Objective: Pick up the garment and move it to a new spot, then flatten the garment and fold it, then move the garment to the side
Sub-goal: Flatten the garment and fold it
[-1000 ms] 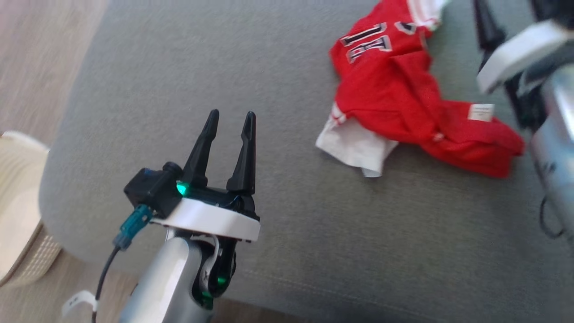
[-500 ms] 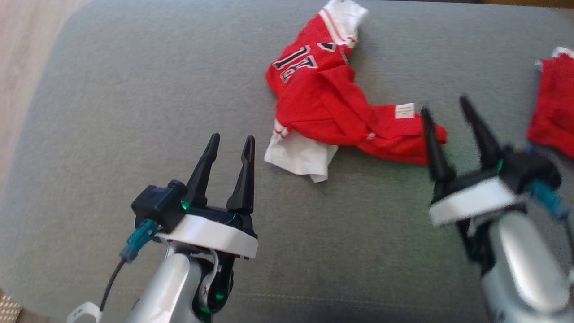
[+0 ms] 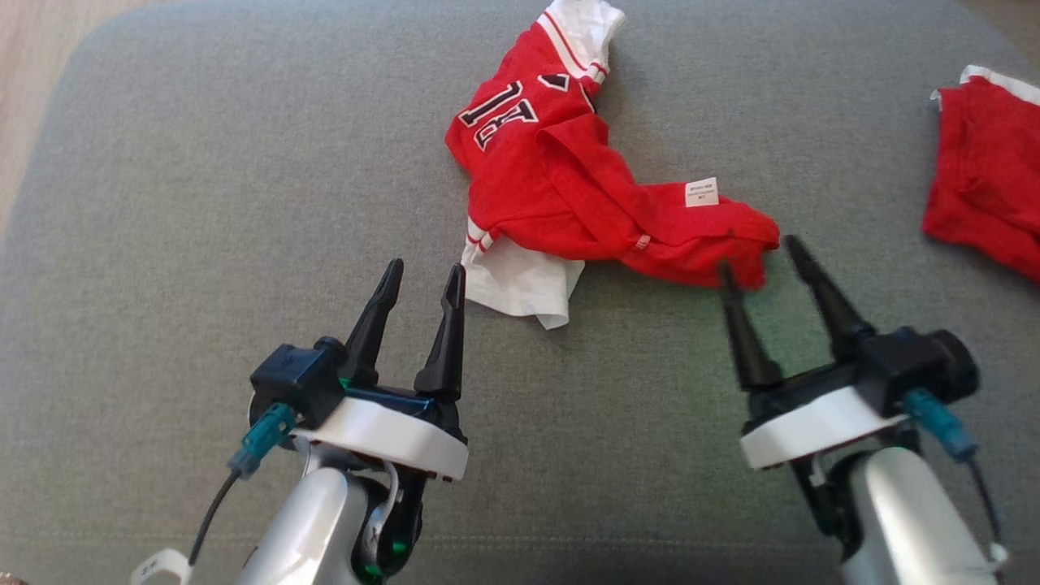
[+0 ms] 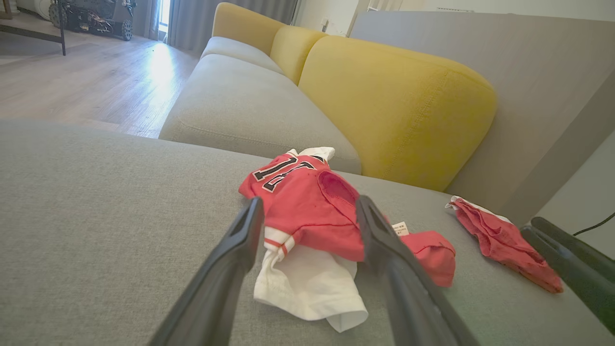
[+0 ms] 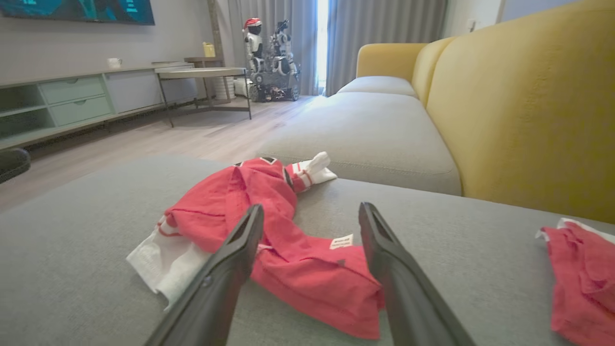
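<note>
Red jersey (image 3: 569, 195) lies crumpled on the grey cushion (image 3: 203, 203), with the left gripper (image 3: 426, 268) and right gripper (image 3: 757, 257) both spread open and empty at its near edge. A pinch on one loose layer could let it twist or slip. The other red garment (image 3: 983, 195) to the right could be grabbed by mistake.

Your left gripper (image 3: 427, 266) and right gripper (image 3: 756, 257) match: tapered black fingers (image 3: 370, 325) above a white ring (image 3: 382, 435), silver forearm (image 3: 309, 520) below it, teal plug (image 3: 262, 435) with black cable (image 3: 205, 520) beside it, green LED (image 3: 370, 570) under it.
</note>
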Available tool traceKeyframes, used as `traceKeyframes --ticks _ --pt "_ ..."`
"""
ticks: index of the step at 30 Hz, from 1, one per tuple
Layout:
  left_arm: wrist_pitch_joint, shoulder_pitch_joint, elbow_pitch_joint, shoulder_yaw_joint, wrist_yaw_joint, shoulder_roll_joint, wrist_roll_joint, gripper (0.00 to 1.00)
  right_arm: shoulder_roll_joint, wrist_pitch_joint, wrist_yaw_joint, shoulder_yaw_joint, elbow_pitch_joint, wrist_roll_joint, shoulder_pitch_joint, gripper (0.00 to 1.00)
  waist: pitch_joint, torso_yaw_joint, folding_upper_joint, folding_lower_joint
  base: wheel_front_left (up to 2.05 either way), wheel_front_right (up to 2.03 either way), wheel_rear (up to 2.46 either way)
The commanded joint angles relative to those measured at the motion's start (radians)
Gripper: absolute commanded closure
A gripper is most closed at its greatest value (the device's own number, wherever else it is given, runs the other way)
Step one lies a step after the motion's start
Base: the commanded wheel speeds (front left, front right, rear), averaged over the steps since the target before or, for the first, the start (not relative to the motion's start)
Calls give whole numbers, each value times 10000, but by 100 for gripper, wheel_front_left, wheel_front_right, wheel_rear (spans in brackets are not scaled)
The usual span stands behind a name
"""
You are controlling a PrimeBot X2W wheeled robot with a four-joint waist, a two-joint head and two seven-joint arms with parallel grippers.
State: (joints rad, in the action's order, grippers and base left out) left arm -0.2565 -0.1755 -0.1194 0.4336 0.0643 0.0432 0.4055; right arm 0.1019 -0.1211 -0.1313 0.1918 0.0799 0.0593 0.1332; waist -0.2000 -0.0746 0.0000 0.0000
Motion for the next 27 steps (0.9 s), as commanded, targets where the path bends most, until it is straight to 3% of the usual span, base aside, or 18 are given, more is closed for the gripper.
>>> traceKeyframes --ticks 1,8,27 --pt "-53 -320 294 -311 -53 70 -98 0 1 124 6 467 -252 -132 396 0 -74 -69 0 0 0 0 0" --pt "-53 -467 269 -163 -43 70 14 0 315 470 6 1252 907 -394 1177 0 -378 -435 0 0 0 0 0" --pt "-53 -696 314 -140 18 70 108 0 590 282 6 1948 3536 -364 2617 0 -852 -1105 0 0 0 0 0"
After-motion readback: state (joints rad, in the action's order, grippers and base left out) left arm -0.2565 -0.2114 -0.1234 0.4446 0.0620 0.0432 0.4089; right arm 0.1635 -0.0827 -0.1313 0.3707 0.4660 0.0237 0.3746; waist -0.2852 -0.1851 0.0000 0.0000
